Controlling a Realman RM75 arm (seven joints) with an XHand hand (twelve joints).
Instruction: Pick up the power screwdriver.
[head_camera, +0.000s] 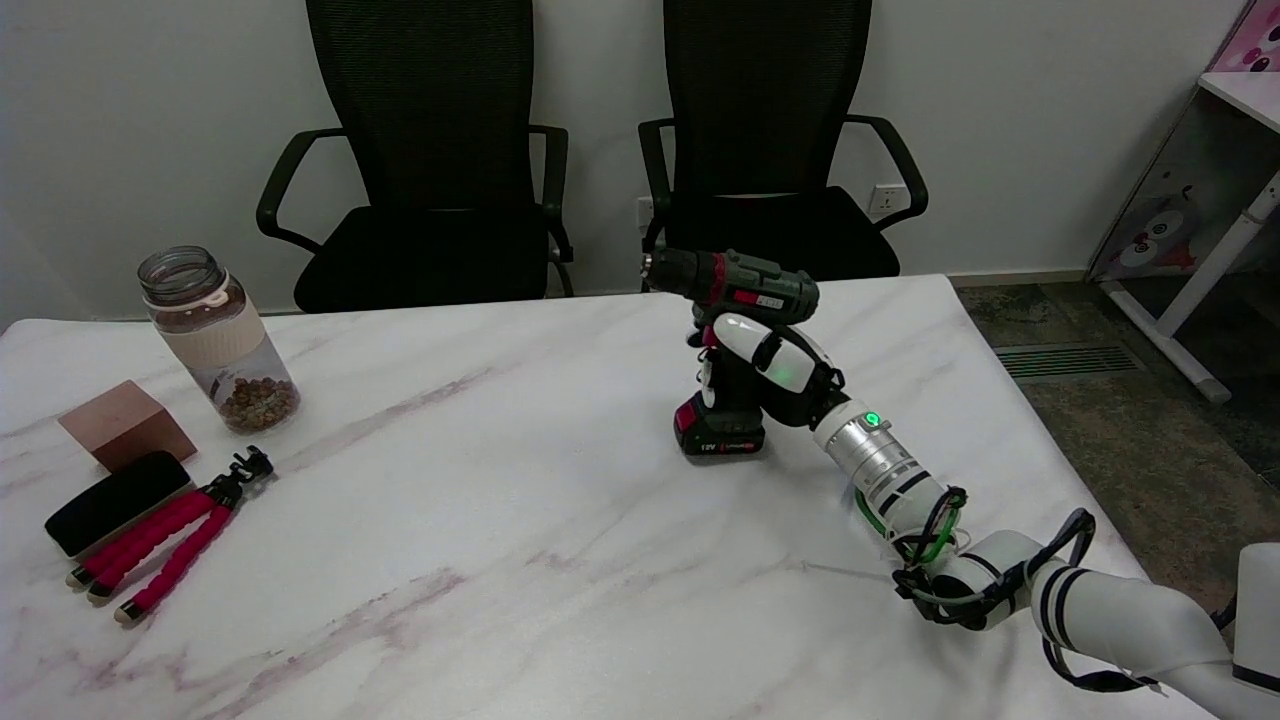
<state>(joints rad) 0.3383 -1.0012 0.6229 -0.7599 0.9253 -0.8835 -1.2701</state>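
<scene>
Right hand: the right hand (765, 360) is wrapping around the grip of the power screwdriver (735, 345), fingers curling in from the far side, palm pressing against the near side; it is still closing on the tool, not yet holding it.
Why this hold: it is taking the handle just below the motor body, which I judge is keeping the heavy top from tipping once the tool comes up.
Where the tool is: the power screwdriver is standing upright toward the far right part of the marble table (500, 520), apparently resting on its battery base; I cannot tell for certain whether the base is lifting off yet.
Arm: the right arm (1000, 560) is reaching in low from the lower right, wrist angling up toward the handle, so the hand is meeting the grip side-on.
Tool's look: dark green body lying roughly level, black chuck pointing left with a red collar behind it, a red label on the side, black handle, and a red-and-black battery block at the foot with white lettering.
Progress: the grasp is still closing; finishing it and the lift are what is remaining, by my reckoning.
</scene>
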